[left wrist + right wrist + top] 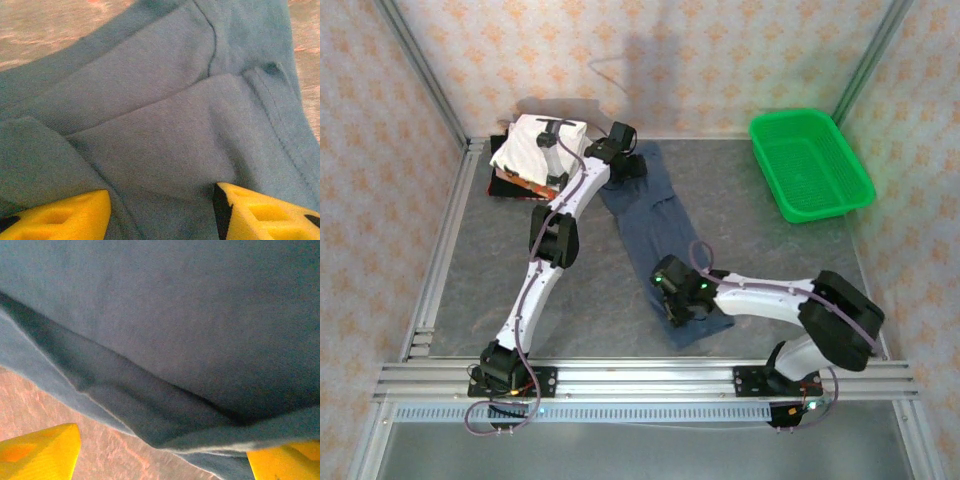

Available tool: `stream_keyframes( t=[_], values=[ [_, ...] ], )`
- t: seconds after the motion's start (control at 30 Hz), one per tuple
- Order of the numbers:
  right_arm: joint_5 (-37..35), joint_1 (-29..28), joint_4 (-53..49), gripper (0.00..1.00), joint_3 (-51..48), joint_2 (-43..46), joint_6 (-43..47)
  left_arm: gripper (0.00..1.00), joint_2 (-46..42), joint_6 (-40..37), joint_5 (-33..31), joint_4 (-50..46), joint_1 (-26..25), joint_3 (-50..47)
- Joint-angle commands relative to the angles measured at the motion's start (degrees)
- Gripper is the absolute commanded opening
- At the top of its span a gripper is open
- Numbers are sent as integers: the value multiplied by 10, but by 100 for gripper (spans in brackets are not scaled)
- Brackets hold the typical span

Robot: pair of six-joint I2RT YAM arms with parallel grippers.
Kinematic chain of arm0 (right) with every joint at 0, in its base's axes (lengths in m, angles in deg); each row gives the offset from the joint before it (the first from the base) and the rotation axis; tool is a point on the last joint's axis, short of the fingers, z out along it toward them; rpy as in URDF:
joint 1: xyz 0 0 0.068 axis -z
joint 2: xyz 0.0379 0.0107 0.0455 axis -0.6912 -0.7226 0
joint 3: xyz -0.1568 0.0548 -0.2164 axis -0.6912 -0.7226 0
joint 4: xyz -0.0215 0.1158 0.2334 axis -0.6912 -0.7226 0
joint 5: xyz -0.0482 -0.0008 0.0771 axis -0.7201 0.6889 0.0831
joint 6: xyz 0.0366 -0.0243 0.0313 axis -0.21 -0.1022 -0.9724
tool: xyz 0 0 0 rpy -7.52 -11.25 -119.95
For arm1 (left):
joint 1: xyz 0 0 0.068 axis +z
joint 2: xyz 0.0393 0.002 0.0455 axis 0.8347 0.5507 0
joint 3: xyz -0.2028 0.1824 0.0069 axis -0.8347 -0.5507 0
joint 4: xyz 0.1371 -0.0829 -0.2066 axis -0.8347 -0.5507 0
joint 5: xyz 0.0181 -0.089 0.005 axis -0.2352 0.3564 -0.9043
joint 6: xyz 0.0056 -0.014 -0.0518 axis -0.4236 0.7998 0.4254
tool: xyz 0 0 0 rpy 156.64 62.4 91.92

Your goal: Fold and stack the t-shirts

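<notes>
A dusty navy-blue t-shirt lies folded into a long strip on the grey table, running from the far middle toward the near right. My left gripper is down on its far end. In the left wrist view the yellow fingers stand apart over creased blue cloth, and the left gripper is open. My right gripper sits at the shirt's near end. In the right wrist view the right gripper is open, straddling a doubled edge of the shirt. A stack of folded t-shirts, white with black print on top, stands at the far left.
A green mesh basket sits at the far right corner. Red and orange folded cloth shows under the white shirt. Bare table lies between the shirt and the basket. Aluminium rails run along the near edge.
</notes>
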Motion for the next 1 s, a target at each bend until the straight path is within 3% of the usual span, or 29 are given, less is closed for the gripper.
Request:
stream_keyframes(
  t=[0.0, 0.2, 0.4, 0.43, 0.6, 0.7, 0.8, 0.97],
  values=[
    [5, -44, 15, 86, 42, -47, -91, 60, 54, 16, 79, 24, -5, -7],
    [36, -68, -17, 86, 132, -62, -74, 69, 33, 47, 139, 72, -6, 3],
    [17, -46, -109, 87, 123, 52, -12, 85, -40, 69, 184, 70, 3, 43],
    [16, -34, -130, 87, 119, 79, 18, 93, -60, 68, 184, 59, 7, 44],
    [103, 91, -277, 88, 117, 176, 251, 100, -191, 30, 174, -33, 18, 6],
    [127, 149, -393, 87, 129, 194, 419, 100, -291, 7, 176, -71, 16, -102],
    [139, 179, -465, 85, 127, 174, 564, 100, -424, 2, 173, -72, 2, -293],
    [178, 183, -436, 77, 68, 146, 633, 98, -646, 45, 160, -30, -62, -641]
  ],
)
